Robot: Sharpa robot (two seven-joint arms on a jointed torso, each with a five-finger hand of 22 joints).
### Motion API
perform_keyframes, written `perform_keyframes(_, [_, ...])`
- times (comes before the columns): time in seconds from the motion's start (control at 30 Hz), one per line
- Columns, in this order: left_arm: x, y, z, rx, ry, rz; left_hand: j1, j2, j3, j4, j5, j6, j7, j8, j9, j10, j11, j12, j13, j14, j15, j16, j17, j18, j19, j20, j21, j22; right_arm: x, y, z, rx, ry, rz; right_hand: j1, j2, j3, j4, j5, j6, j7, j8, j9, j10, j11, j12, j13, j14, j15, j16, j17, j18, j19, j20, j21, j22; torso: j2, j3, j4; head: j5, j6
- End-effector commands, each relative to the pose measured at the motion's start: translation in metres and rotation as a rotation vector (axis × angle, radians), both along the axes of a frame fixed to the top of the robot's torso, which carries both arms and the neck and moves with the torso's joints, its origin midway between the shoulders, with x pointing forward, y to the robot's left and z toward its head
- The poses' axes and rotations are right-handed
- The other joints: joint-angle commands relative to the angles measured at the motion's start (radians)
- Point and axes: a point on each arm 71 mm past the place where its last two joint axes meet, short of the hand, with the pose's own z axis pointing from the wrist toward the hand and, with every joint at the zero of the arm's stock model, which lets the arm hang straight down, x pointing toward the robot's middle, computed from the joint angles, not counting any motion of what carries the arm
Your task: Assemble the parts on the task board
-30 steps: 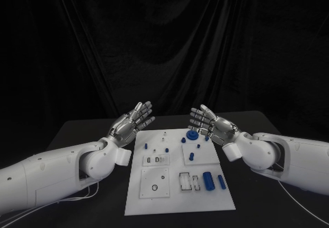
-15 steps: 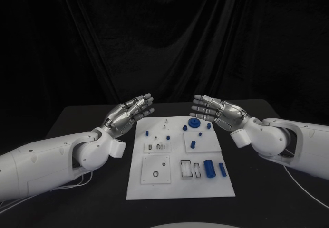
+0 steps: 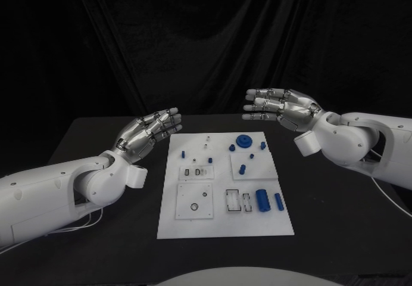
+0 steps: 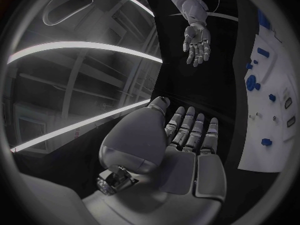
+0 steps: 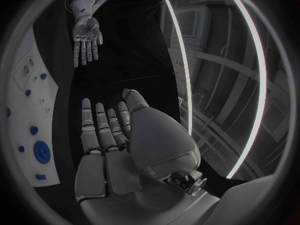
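I hold my left hand [image 3: 151,131] and my right hand [image 3: 279,108] raised on either side of the white board [image 3: 223,223], fingers spread wide and holding nothing, so the board stays unobstructed. The blue parts [image 3: 264,201] lie on it, none assembled yet, I judge.

The small parts [image 3: 209,159] on the task board [image 3: 223,223] include a blue gear and blue pegs.
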Motion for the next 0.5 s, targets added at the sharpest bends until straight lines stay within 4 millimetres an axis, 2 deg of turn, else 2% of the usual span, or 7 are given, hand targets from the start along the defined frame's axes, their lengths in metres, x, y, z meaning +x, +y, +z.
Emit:
perform_keyframes(0.03, [-0.003,0.006,0.019,-0.123,-0.157,0.086,-0.007,-0.007,0.012,0.0,0.005,0.013,0.006,0.006,0.002,0.0,0.01,0.006,0.001,0.004,0.009,0.013,0.002,-0.015,0.011,0.001,0.008,0.002,0.006,0.002,0.0,-0.208,-0.024,0.013,0.017,-0.005,0.011,-0.019,-0.011,0.027,0.017,0.008,0.0,0.03,0.017,0.014,0.001,0.054,0.018,0.024,-0.002,0.002,0.049,0.004,0.028,0.01,0.037,-0.0065,0.0086,-0.012,0.002])
perform_keyframes(0.13, [-0.006,0.007,0.022,-0.137,-0.15,0.087,-0.009,-0.008,0.018,0.0,0.006,0.017,0.008,0.007,0.002,0.001,0.013,0.009,0.001,0.005,0.012,0.018,0.002,-0.019,0.011,0.0,0.008,0.002,0.01,0.005,0.004,-0.31,-0.068,0.041,0.012,-0.011,0.014,-0.022,-0.021,0.046,0.031,0.005,-0.001,0.049,0.038,0.02,0.0,0.115,0.026,0.049,-0.005,-0.011,0.096,0.002,0.053,0.02,0.062,-0.0113,0.0193,-0.027,0.014])
perform_keyframes(0.27, [-0.009,0.008,0.024,-0.153,-0.143,0.086,-0.01,-0.007,0.023,-0.001,0.007,0.02,0.009,0.008,0.002,0.0,0.015,0.009,0.001,0.004,0.013,0.019,0.002,-0.021,0.01,0.0,0.007,0.001,0.014,0.007,0.007,-0.481,-0.168,0.056,0.009,-0.02,0.021,-0.029,-0.047,0.098,0.04,0.003,0.001,0.106,0.058,0.032,-0.001,0.211,-0.001,0.078,-0.009,-0.002,0.166,-0.015,0.101,0.043,0.081,-0.0143,0.0318,-0.041,0.025])
perform_keyframes(0.3, [-0.009,0.009,0.025,-0.156,-0.142,0.085,-0.01,-0.007,0.024,-0.001,0.007,0.021,0.009,0.008,0.002,0.0,0.015,0.009,0.001,0.004,0.014,0.019,0.002,-0.022,0.009,0.0,0.007,0.001,0.015,0.007,0.008,-0.53,-0.199,0.055,0.009,-0.025,0.024,-0.03,-0.079,0.125,0.041,0.001,0.003,0.139,0.063,0.038,0.0,0.264,-0.02,0.096,-0.005,0.007,0.202,-0.024,0.129,0.058,0.087,-0.0154,0.0352,-0.044,0.03])
perform_keyframes(0.4, [-0.011,0.01,0.027,-0.167,-0.141,0.083,-0.011,-0.007,0.028,-0.002,0.008,0.024,0.009,0.009,0.003,0.001,0.016,0.011,0.001,0.004,0.015,0.022,0.002,-0.023,0.009,0.0,0.007,0.001,0.017,0.007,0.012,-0.693,-0.313,0.045,0.008,-0.034,0.036,-0.029,-0.137,0.168,0.038,-0.013,0.005,0.184,0.056,0.032,-0.001,0.347,-0.041,0.111,-0.004,0.013,0.248,-0.043,0.177,0.085,0.094,-0.0165,0.0382,-0.045,0.033])
perform_keyframes(0.47, [-0.013,0.011,0.029,-0.172,-0.142,0.083,-0.011,-0.007,0.028,-0.002,0.008,0.024,0.009,0.009,0.003,0.001,0.016,0.011,0.001,0.004,0.015,0.022,0.002,-0.023,0.009,0.0,0.007,0.001,0.019,0.008,0.016,-0.813,-0.415,0.031,-0.004,-0.058,0.037,-0.02,-0.182,0.21,0.032,-0.033,0.004,0.24,0.033,0.02,-0.002,0.479,-0.079,0.149,0.012,0.016,0.327,-0.075,0.266,0.136,0.102,-0.0183,0.0401,-0.046,0.033])
perform_keyframes(0.5, [-0.014,0.011,0.029,-0.174,-0.143,0.083,-0.011,-0.007,0.028,-0.002,0.008,0.024,0.009,0.009,0.003,0.001,0.016,0.011,0.001,0.004,0.015,0.022,0.002,-0.023,0.009,0.0,0.007,0.001,0.02,0.009,0.018,-0.877,-0.477,0.02,-0.013,-0.068,0.033,-0.015,-0.207,0.223,0.028,-0.039,0.004,0.271,0.022,0.019,0.0,0.565,-0.1,0.196,0.033,0.011,0.381,-0.097,0.317,0.163,0.114,-0.0212,0.0435,-0.051,0.04])
